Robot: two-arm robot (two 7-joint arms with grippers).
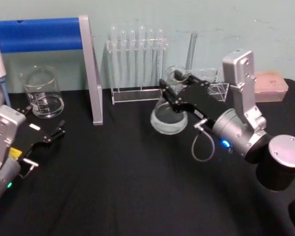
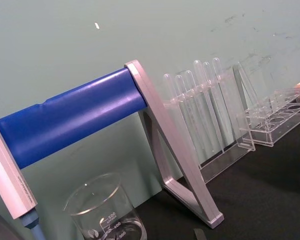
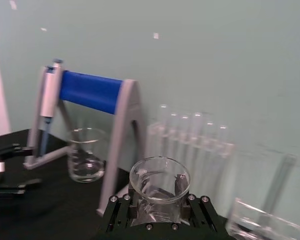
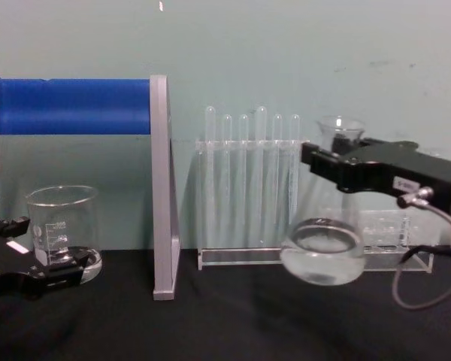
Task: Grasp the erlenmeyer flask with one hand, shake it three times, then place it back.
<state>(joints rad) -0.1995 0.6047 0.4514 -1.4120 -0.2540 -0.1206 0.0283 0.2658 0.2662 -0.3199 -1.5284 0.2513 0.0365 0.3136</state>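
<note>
Currently erlenmeyer flask [image 4: 321, 252] is clamped at its neck by right gripper [image 4: 323, 162], raised off bench [image 1: 128, 187] before test tube rack [image 4: 248, 180] (a wide shake could strike it). Left gripper [image 1: 59, 129] is parked, spread, beside beaker [image 1: 42, 93].

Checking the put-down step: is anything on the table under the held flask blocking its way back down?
Nothing visible. The right gripper holds the erlenmeyer flask by its neck above bare black table; the test tube rack stands behind it.
</note>
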